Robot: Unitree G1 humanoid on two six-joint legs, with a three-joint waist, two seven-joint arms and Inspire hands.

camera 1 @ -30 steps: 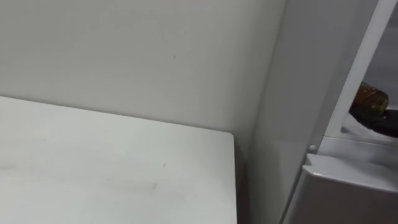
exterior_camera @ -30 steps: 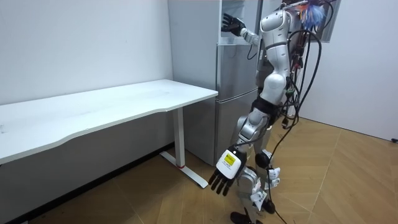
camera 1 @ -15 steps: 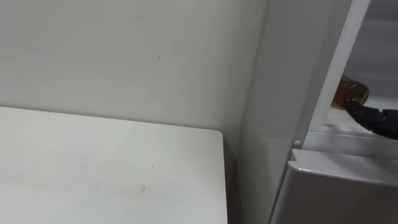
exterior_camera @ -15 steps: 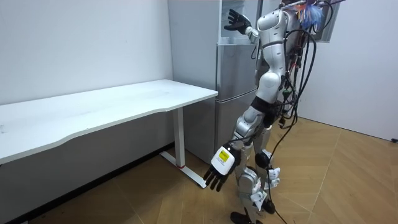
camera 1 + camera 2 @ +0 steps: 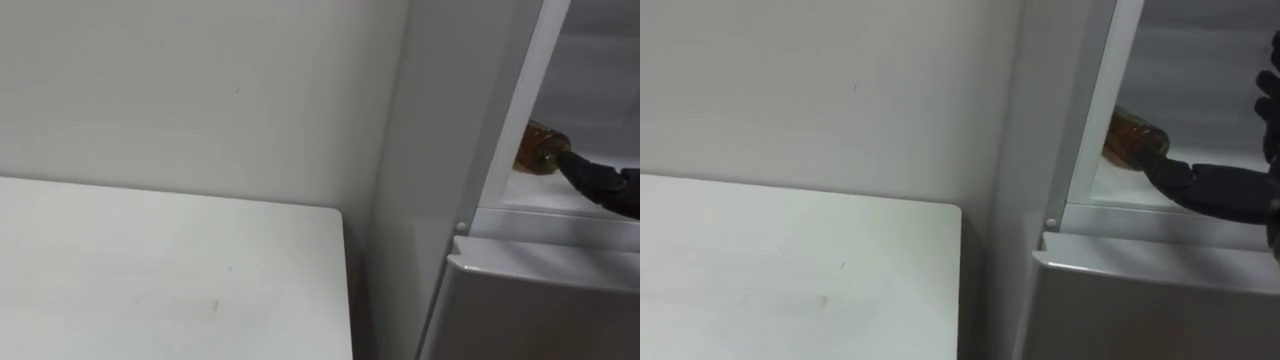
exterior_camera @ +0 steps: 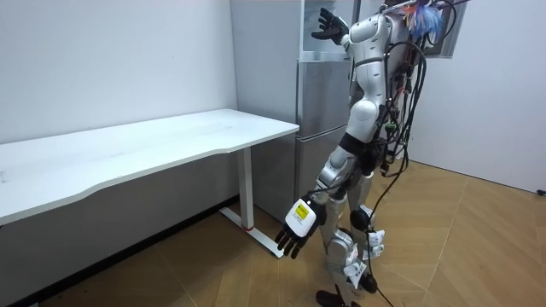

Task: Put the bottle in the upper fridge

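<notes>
Right eye view: amber-brown see-through bottle (image 5: 1133, 138) sits inside the open upper compartment of the tall grey fridge (image 5: 1040, 120), on the white shelf, close to the compartment's left edge. Part of it is hidden behind the frame, and it looks to be lying on its side. Right hand (image 5: 1210, 188) reaches in from the right with its black fingers stretched out straight. One fingertip is at the bottle's lower edge; can't tell whether it touches or is just beside it. Nothing is gripped. Room view: the robot stands in front of the fridge with its right arm raised to the upper compartment, fingers spread. Left hand (image 6: 296, 228) hangs low beside the legs, fingers loose and straight, holding nothing. Long white rectangular table (image 6: 171, 141) stands just to the fridge's left, against the wall.
</notes>
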